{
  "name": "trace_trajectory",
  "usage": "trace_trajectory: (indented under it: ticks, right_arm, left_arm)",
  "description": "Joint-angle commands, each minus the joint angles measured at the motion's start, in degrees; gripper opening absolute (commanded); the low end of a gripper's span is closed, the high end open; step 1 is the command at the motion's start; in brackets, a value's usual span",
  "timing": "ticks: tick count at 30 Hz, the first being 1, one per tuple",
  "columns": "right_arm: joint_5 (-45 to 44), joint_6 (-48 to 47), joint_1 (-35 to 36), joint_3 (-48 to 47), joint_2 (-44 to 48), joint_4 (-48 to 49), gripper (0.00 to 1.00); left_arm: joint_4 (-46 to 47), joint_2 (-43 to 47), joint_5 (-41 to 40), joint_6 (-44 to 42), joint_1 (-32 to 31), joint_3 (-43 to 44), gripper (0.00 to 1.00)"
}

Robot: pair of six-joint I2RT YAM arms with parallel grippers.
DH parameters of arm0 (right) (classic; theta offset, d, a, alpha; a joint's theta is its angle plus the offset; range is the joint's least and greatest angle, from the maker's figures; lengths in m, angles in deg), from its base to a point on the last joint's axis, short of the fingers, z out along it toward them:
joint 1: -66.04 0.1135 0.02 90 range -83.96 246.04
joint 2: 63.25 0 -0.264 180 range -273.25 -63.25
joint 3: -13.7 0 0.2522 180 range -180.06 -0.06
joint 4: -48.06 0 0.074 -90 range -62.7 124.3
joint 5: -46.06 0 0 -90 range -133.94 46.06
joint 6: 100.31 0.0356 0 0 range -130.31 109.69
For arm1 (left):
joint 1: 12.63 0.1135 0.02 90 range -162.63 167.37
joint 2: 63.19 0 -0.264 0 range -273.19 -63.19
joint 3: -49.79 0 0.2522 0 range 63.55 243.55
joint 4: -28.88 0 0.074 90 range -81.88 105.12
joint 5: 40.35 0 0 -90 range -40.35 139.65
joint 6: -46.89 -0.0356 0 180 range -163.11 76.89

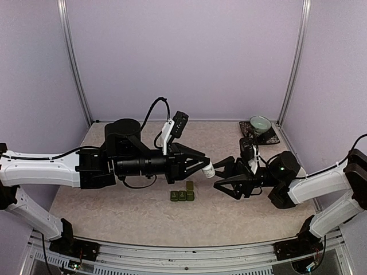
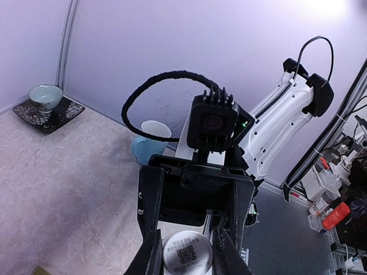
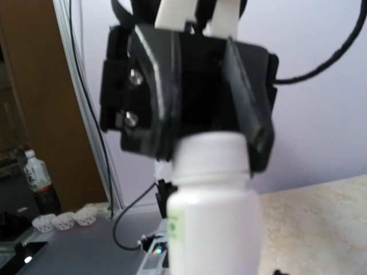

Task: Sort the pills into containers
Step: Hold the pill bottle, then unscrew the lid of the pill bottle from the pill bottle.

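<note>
Dark green containers (image 1: 182, 195) on table (image 1: 114, 212) (right lid up).

A beige, mottled table (image 1: 114, 212) is seen, on which the dark green containers (image 1: 182, 195) are laid near the middle towards the near edge; a further small green piece is seen just behind the strip's right end. A dark patterned saucer (image 1: 259, 133) is set in the far right corner, with a pale green bowl (image 1: 260, 124) carried on it. A pale blue mug (image 2: 150, 144) is stood by the right wall, well apart from the saucer.
</note>
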Motion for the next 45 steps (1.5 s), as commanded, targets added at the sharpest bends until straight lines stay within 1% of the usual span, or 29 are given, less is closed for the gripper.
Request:
trace_trajectory:
  ticks: [1,4,12,17,21,23,26,29,34,37,40,43,45]
  right_arm:
    - [0.0,4.8,0.3,-2.4,-1.3,6.7,0.63]
    - [0.1,5.8,0.3,-3.3,-2.3,7.0,0.6]
    - [1.5,8.6,0.3,-5.2,-4.6,8.4,0.48]
    - [2.7,10.3,0.5,-6.3,-6.3,9.4,0.42]
    - [3.8,11.1,0.7,-7.0,-7.2,9.6,0.33]
    - [4.4,10.9,0.9,-7.2,-7.6,9.2,0.32]
    - [4.6,10.9,1.1,-7.4,-8.2,8.9,0.27]
    - [5.1,11.6,1.2,-7.7,-8.8,9.9,0.19]
    - [5.2,11.9,1.3,-7.9,-8.8,10.5,0.11]
    - [4.1,8.5,1.2,-7.9,-7.3,6.0,0.09]
    - [0.0,1.0,1.2,-7.8,-3.7,-5.3,0.06]
    - [-7.1,-7.8,1.6,-8.3,1.0,-17.9,0.04]
    - [-13.7,-13.2,2.5,-8.7,4.2,-24.9,0.02]
  left_arm:
    - [3.1,-0.1,1.9,-0.6,-0.6,-0.6,0.12]
    - [3.3,-0.5,2.1,-0.6,-0.9,-0.6,0.12]
    - [4.0,-0.3,1.6,-0.5,-1.0,-1.4,0.11]
    - [4.0,-0.5,1.7,-0.6,-1.1,-1.5,0.11]
    - [3.9,-0.3,1.4,-0.7,-1.2,-1.8,0.12]
    - [3.9,0.1,1.0,-0.8,-1.2,-2.0,0.12]
    - [3.9,0.4,0.5,-1.1,-1.2,-2.3,0.12]
    - [3.9,0.5,0.3,-1.0,-1.2,-2.4,0.12]
    - [4.0,0.7,-0.4,-0.9,-1.2,-2.8,0.12]
    - [3.2,1.0,-2.4,-0.2,-1.2,-2.6,0.12]
    - [-0.1,0.6,-6.4,1.1,-1.2,-1.5,0.13]
    - [-2.3,0.3,-10.1,4.8,-1.2,-0.8,0.16]
    - [-3.5,-0.1,-12.2,7.4,-1.2,-0.3,0.17]
